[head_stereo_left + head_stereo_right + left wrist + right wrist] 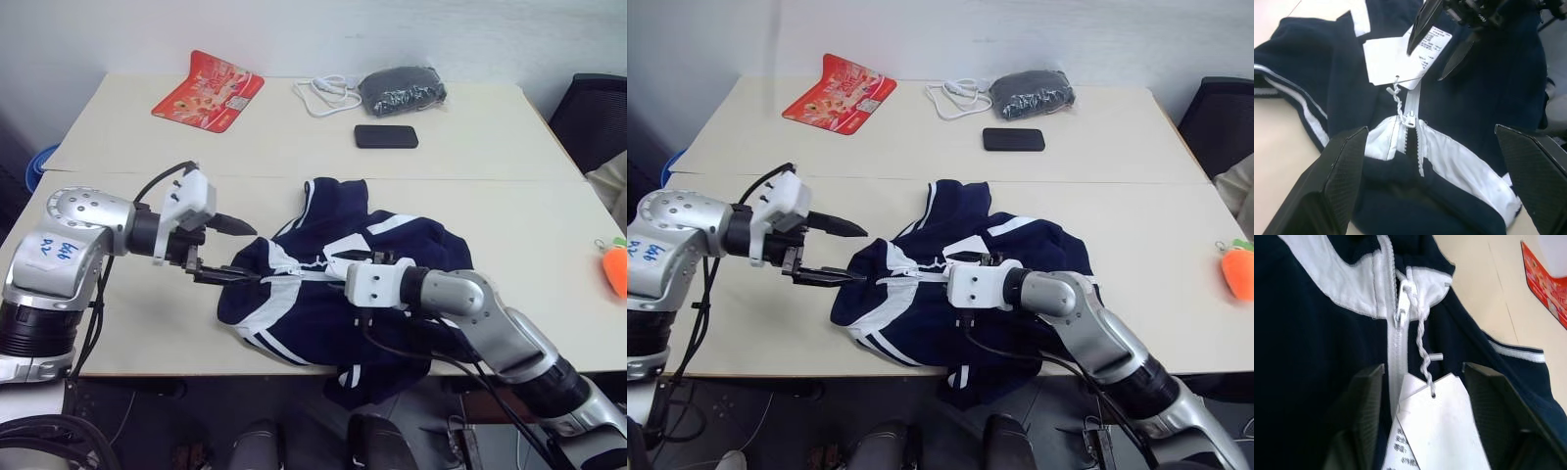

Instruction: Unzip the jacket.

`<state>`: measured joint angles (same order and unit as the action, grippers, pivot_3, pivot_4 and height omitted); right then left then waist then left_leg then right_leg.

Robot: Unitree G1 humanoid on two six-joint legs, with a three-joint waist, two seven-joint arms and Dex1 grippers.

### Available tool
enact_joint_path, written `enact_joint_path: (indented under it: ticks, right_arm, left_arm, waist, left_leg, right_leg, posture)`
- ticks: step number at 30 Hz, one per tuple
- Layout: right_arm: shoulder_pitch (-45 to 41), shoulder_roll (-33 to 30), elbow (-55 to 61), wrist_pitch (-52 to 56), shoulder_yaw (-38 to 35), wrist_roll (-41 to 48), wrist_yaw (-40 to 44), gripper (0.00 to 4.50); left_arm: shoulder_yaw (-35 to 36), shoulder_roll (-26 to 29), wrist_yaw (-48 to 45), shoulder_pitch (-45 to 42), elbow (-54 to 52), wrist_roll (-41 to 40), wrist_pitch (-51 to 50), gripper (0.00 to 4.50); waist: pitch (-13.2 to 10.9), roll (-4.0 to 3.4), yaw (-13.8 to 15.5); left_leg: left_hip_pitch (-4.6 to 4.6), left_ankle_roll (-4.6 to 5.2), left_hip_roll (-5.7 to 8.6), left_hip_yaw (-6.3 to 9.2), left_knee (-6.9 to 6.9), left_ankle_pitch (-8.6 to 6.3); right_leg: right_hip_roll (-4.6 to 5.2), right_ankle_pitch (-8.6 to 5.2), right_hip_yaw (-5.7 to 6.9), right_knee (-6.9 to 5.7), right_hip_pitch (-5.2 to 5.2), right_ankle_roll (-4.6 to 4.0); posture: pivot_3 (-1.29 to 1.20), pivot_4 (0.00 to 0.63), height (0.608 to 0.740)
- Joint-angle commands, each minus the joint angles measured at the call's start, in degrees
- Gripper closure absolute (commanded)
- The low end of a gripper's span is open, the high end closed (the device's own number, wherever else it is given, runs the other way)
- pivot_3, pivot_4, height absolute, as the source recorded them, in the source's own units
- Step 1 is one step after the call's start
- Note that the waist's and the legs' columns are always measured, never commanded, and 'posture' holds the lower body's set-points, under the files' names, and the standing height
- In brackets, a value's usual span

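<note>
The navy jacket point(323, 211) lies crumpled on the near table, its lower part hanging over the front edge. Its white zipper is closed up to the white-trimmed collar, and the zipper pull point(1410, 119) carries a twisted string with a white paper tag point(1396, 61). My left gripper point(230, 252) hangs open just left of the collar, pointing at it, with nothing between its fingers. My right gripper point(1422, 369) lies over the jacket's chest, pointing toward the collar. Its fingers point(1369, 406) stand apart on either side of the tag and zipper line, gripping nothing.
On the far table lie a red packet point(208, 86), a white cable point(328, 96), a dark grey speckled bundle point(402, 88) and a black phone point(386, 136). An orange toy point(614, 269) sits at the right edge. A black chair point(598, 113) stands at the right.
</note>
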<state>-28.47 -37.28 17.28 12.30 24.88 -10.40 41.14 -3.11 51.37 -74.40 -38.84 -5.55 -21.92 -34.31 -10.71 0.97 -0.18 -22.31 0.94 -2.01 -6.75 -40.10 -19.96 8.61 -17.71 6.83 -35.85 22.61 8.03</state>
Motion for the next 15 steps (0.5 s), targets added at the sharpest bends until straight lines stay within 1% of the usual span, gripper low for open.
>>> enact_joint_path:
  ticks: [1, 5, 10, 15]
  right_arm:
    - [-0.9, 1.7, -1.8, -2.2, 0.4, -3.4, -1.2, 1.72]
    - [-1.5, 3.2, -4.4, -4.0, 0.3, -7.2, -2.5, 1.72]
    - [-1.3, 4.9, -5.2, -4.5, 0.3, -8.3, -1.5, 1.72]
    - [-2.1, 5.3, -8.0, -6.5, 0.9, -13.6, -3.6, 1.72]
  left_arm:
    - [-0.3, -0.6, 0.6, -0.9, -0.2, 0.7, 2.2, 0.14]
    - [-0.7, -1.0, 0.8, -0.8, 0.1, 1.2, 3.3, 0.14]
    - [-1.1, -1.3, 1.0, -1.3, 1.2, 1.2, 4.0, 0.14]
    - [-1.3, -1.7, 1.2, -1.5, 1.8, 1.5, 4.8, 0.14]
  waist:
    - [0.0, 0.00, 0.0]
    - [0.0, 0.00, -0.1]
    - [0.0, 0.00, -0.1]
    - [0.0, 0.00, -0.1]
  left_leg:
    - [0.00, 0.00, -0.01, 0.00, 0.01, 0.00]
    - [0.00, -0.01, -0.01, -0.01, 0.01, 0.00]
    - [0.00, -0.01, -0.02, -0.02, 0.01, 0.00]
    - [0.00, -0.01, -0.02, -0.02, 0.01, 0.00]
  right_leg:
    - [0.00, 0.00, 0.00, -0.01, 0.01, 0.00]
    - [-0.01, 0.00, -0.01, -0.01, 0.02, 0.00]
    - [-0.01, 0.00, -0.01, -0.02, 0.02, 0.00]
    - [-0.01, 0.00, -0.02, -0.02, 0.02, 0.00]
  posture:
    - [0.00, 0.150, 0.740]
    - [0.00, 0.150, 0.740]
    - [0.00, 0.150, 0.740]
    - [0.00, 0.150, 0.740]
